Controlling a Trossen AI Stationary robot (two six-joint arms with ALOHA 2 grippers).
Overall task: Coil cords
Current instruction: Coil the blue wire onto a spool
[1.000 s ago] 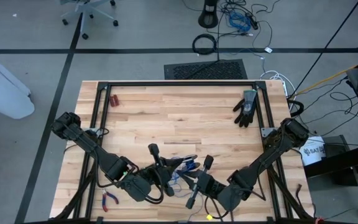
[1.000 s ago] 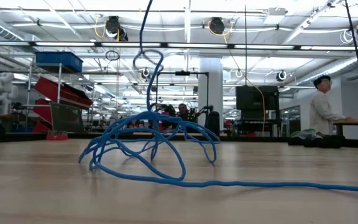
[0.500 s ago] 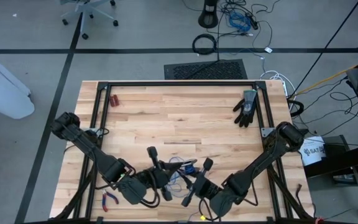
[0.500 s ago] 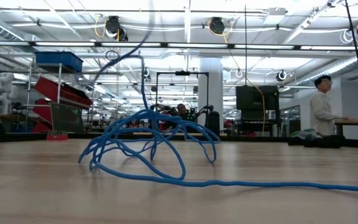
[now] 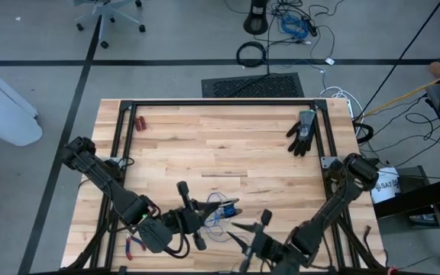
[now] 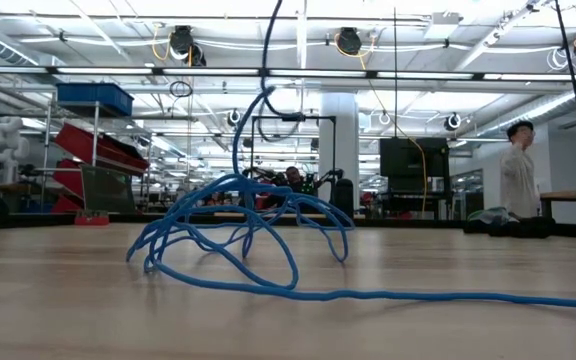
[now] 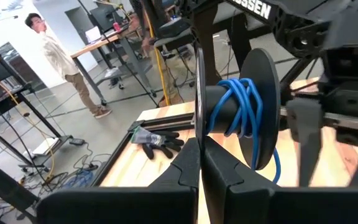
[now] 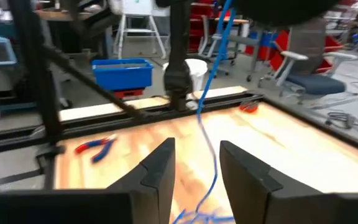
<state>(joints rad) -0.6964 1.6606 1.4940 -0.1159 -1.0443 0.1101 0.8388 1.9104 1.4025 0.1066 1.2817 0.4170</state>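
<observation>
Blue cable (image 6: 238,225) lies in a loose tangle on the wooden table (image 5: 220,137), near the front edge between the two arms, with one strand trailing flat across the boards and another rising straight up out of the low view. Part of it is wound in several turns around a black spool (image 7: 247,118), seen close in the left wrist view. The left gripper (image 5: 188,221) is raised high above the front of the table, just beside the tangle, its fingers (image 7: 197,180) pressed together around the thin black edge of the spool. The right gripper (image 5: 244,238) is at the front edge, a little apart from the cable; its fingers (image 8: 160,168) stand parted with nothing between them, and a strand hangs ahead of them. Red-handled pliers (image 5: 134,244) lie by the left arm, and a black glove (image 5: 302,131) rests at the far right corner.
</observation>
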